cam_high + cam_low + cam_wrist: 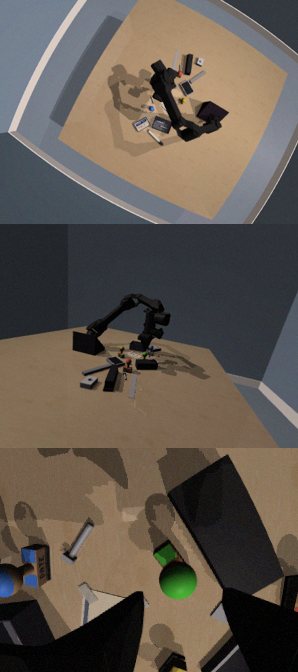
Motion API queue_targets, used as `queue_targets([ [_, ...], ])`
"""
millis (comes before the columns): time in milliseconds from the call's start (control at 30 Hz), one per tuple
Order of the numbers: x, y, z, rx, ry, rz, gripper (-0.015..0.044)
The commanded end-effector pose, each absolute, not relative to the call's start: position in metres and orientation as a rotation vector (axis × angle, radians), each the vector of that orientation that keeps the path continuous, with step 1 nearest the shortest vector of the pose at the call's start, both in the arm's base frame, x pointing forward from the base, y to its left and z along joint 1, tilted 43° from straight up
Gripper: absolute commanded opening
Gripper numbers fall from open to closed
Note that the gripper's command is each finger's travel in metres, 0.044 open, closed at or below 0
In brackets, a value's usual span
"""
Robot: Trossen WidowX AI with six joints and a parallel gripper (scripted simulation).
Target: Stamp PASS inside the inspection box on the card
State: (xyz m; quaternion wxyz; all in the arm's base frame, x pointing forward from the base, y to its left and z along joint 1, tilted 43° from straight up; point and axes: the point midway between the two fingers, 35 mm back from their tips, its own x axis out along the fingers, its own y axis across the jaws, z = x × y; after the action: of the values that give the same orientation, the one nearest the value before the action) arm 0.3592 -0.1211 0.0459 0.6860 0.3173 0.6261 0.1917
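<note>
My gripper (145, 349) (182, 597) is partly open, with nothing between its fingers, pointing down above the green-knobbed stamp (144, 354) (178, 580). That stamp stands upright beside a black block; its label cannot be read, and the arm hides it in the top view. A blue-knobbed stamp (151, 108) (36, 566) reads DATE. A yellow-knobbed stamp (183, 100) (121, 351) and a red-knobbed stamp (180, 73) (128, 365) stand apart. The pale card (134, 354) (106, 607) is partly hidden by my left finger in the wrist view. A grey-rimmed black pad (186, 87) (115, 360) lies open.
The black block (146, 364) (225, 523) is close to the green stamp. A dark case (161, 124), a blue-and-white labelled box (141, 124) and a marker (155, 137) lie past the card. A long black bar (189, 64) (111, 378) and a ruler (133, 387) lie near the red stamp.
</note>
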Motion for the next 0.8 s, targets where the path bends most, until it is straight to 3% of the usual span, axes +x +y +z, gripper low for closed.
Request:
queue_targets([
  [0, 0.36, -0.116, 0.04, 0.718, 1.405, 0.424, 0.0215],
  [767, 0.365, -0.091, 0.013, 0.719, 1.404, 0.425, 0.0215],
])
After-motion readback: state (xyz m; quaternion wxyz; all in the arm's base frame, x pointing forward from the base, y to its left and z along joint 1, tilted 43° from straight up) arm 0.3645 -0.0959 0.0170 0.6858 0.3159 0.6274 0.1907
